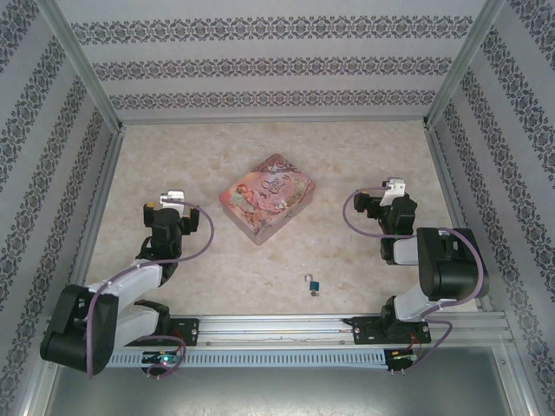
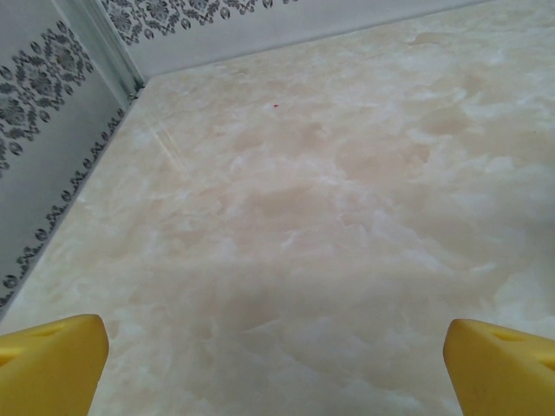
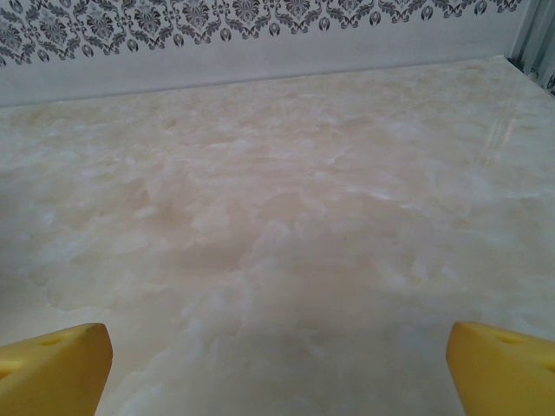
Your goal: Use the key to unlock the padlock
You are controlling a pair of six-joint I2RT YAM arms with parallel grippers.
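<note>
The padlock point(image 1: 312, 282), a tiny teal-blue block with a small metal loop, lies on the marble tabletop near the front edge, between the two arms. A tiny greyish sliver, the key point(image 1: 316, 291), lies right against it. My left gripper point(image 1: 174, 198) is at the left, far from both, its yellow fingertips point(image 2: 52, 360) wide apart over bare marble: open and empty. At the right my right gripper point(image 1: 393, 186) stands the same way, yellow fingertips point(image 3: 52, 364) spread, open and empty.
A pink illustrated tin point(image 1: 267, 198) lies at the table's middle, turned diagonally. Patterned walls with metal posts point(image 1: 82, 61) close in the left, back and right sides. A metal rail point(image 1: 277, 328) runs along the front edge by the arm bases.
</note>
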